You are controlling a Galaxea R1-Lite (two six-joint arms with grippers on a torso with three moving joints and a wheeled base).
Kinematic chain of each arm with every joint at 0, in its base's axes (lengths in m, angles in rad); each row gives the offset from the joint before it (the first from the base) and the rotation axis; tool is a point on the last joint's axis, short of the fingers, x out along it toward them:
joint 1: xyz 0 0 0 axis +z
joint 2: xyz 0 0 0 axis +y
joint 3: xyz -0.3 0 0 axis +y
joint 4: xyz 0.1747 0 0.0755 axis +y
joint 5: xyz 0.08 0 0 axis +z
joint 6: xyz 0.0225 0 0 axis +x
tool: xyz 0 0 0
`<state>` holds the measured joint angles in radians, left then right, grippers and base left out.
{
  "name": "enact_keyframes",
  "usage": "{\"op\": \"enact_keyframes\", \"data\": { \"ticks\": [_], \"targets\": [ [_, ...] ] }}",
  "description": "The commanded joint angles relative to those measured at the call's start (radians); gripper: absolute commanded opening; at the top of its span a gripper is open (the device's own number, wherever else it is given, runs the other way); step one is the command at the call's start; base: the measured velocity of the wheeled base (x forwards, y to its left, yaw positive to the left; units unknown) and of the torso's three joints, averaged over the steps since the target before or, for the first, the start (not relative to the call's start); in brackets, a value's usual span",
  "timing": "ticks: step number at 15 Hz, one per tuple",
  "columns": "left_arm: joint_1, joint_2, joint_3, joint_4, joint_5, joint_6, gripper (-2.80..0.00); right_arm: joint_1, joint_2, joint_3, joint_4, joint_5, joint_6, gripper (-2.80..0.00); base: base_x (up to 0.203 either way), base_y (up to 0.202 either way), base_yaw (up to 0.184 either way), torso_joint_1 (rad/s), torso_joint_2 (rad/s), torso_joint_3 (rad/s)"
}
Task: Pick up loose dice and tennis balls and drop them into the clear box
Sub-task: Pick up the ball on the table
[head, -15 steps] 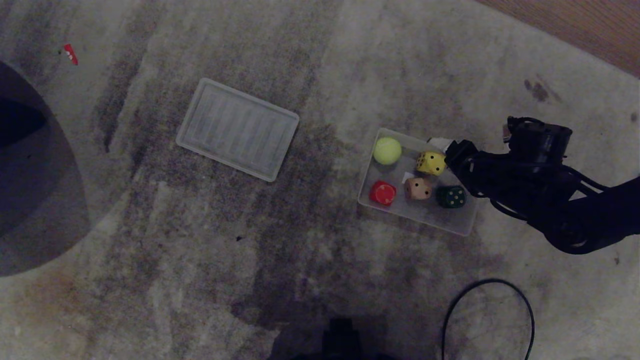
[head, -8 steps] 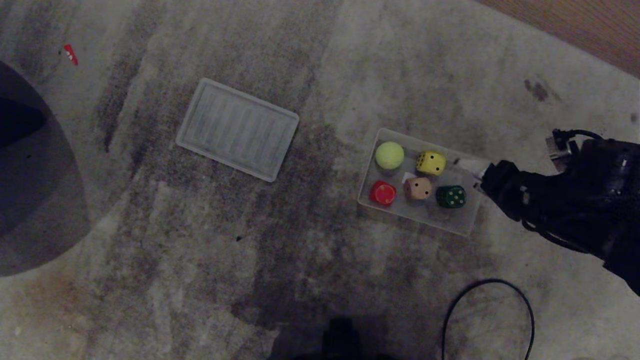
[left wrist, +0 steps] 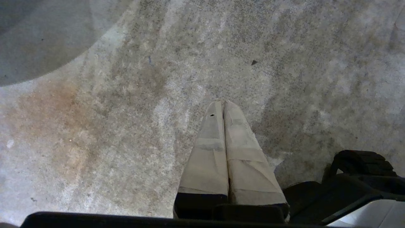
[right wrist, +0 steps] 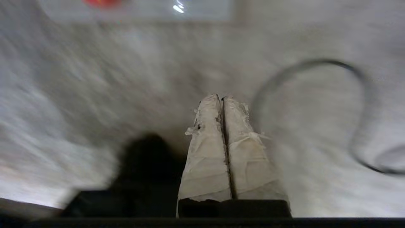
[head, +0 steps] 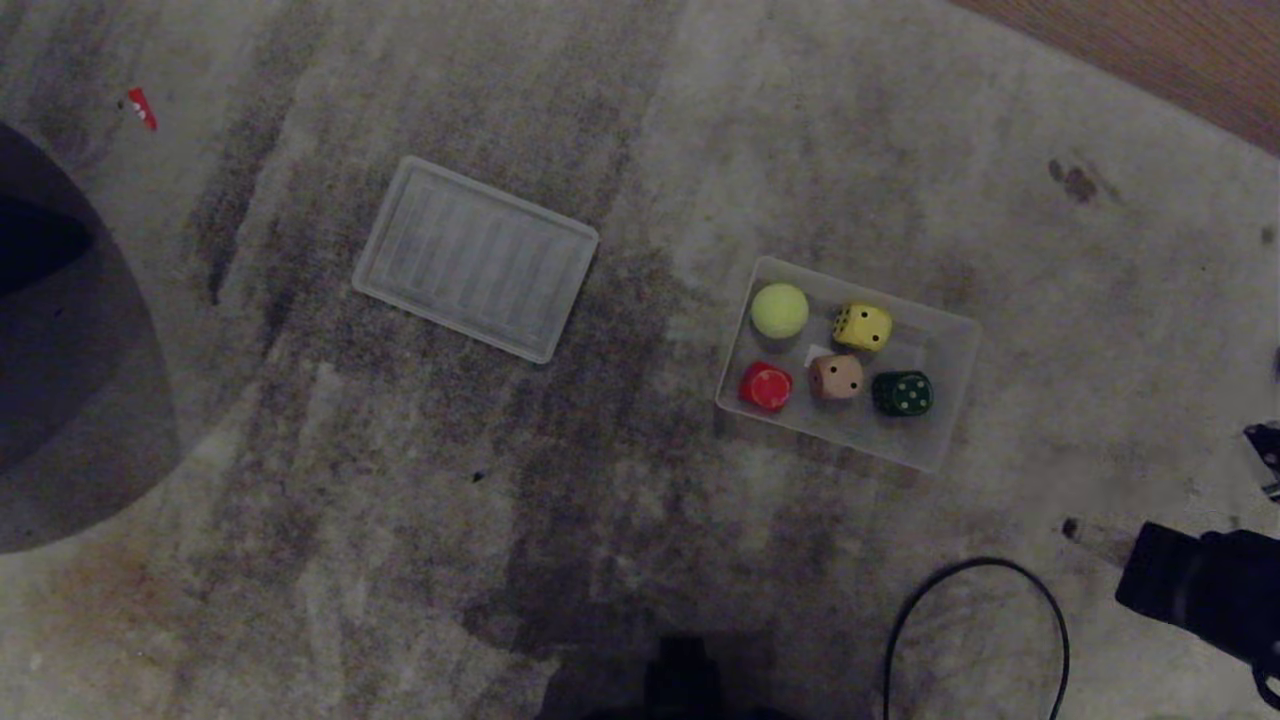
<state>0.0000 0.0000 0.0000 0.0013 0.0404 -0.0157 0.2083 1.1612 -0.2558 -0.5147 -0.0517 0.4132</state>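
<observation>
In the head view, the clear box (head: 944,340) lay on the carpet (head: 620,560) at the right of the middle, and it held one tennis ball (head: 779,310) together with the yellow die (head: 863,326), the red die (head: 765,386), the tan die (head: 836,376) and the dark green die (head: 902,393), all apart from each other. A second tennis ball was not visible anywhere, so the main risk, in my judgement, was that the work would stop with one ball missing. The flat ribbed panel (head: 475,257) lay well apart on the left and could be mistaken for the box. Part of the right arm showed at the lower right edge, near the black cable loop (head: 975,620); a low sweep there could catch the cable. In the left wrist view, the left gripper (left wrist: 223,107) hung over bare carpet with its taped fingers (left wrist: 207,152) pressed together, holding nothing. In the right wrist view, which was blurred, the right gripper (right wrist: 222,98) was also closed on nothing, with the cable loop just beside it and a corner of the box with the red die far beyond.
</observation>
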Motion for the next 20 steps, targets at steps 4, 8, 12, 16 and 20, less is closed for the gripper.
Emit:
{"op": "enact_keyframes", "data": {
  "ticks": [4, 8, 12, 16, 20],
  "targets": [
    [0.000, 0.002, 0.002, 0.000, 0.001, 0.000, -2.80, -0.098, -0.496, 0.075, 0.395, -0.038, -0.150, -2.80, 0.000, 0.000, 0.000, 0.000, 0.00, 0.000],
    [0.000, 0.002, 0.002, 0.000, 0.001, -0.001, -2.80, -0.169, -0.782, 0.113, 0.590, -0.040, -0.213, -2.80, 0.000, 0.000, 0.000, 0.000, 0.00, 0.000],
    [0.000, 0.002, 0.002, 0.000, 0.001, 0.000, -2.80, -0.186, -1.051, 0.127, 0.774, -0.015, -0.298, -2.80, 0.000, 0.000, 0.000, 0.000, 0.00, 0.000],
    [0.000, 0.002, 0.002, 0.000, 0.001, -0.001, -2.80, -0.196, -1.162, 0.181, 0.701, 0.049, -0.407, -2.80, 0.000, 0.000, 0.000, 0.000, 0.00, 0.000],
    [0.000, 0.002, 0.002, 0.000, 0.001, 0.000, -2.80, -0.196, -1.161, 0.213, 0.627, 0.056, -0.404, -2.80, 0.000, 0.000, 0.000, 0.000, 0.00, 0.000]
  ]
}}
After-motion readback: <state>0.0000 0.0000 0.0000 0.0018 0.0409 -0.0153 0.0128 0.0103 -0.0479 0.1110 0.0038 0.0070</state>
